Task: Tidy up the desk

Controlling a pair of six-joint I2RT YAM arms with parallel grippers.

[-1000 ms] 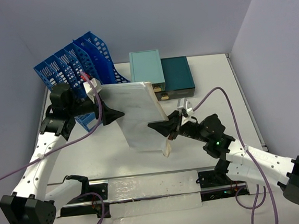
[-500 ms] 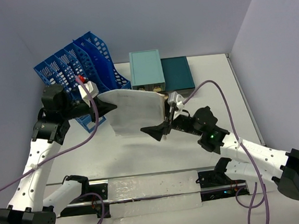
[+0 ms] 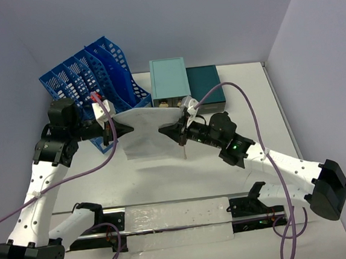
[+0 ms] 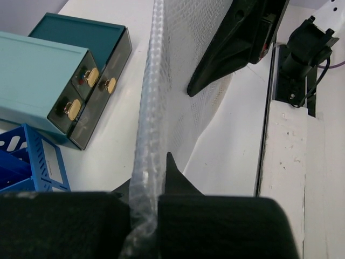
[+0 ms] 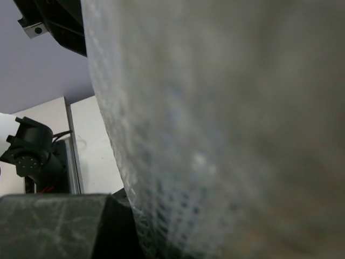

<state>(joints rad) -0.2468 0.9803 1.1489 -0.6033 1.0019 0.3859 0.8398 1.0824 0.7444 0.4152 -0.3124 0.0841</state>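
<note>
A white bubble-padded mailer [image 3: 146,138] hangs above the white desk [image 3: 257,122], held between both arms. My left gripper [image 3: 126,129] is shut on its left edge. In the left wrist view that ribbed edge [image 4: 153,108] runs between the black fingers of my left gripper [image 4: 146,178]. My right gripper [image 3: 166,130] is shut on the mailer's right part, and its finger [image 4: 226,54] shows against the sheet. The mailer [image 5: 215,118] fills the right wrist view, pressed against one finger [image 5: 54,226].
A blue slotted file rack [image 3: 89,73] stands at the back left, just behind the left gripper. A light teal drawer box [image 3: 170,81] and a dark teal one [image 3: 205,87] sit at the back centre. The arms' base rail [image 3: 174,217] lies along the near edge.
The mailer still hangs upright in the middle. The right gripper moved back and left. Each gripper in turn let go and closed on it again.
</note>
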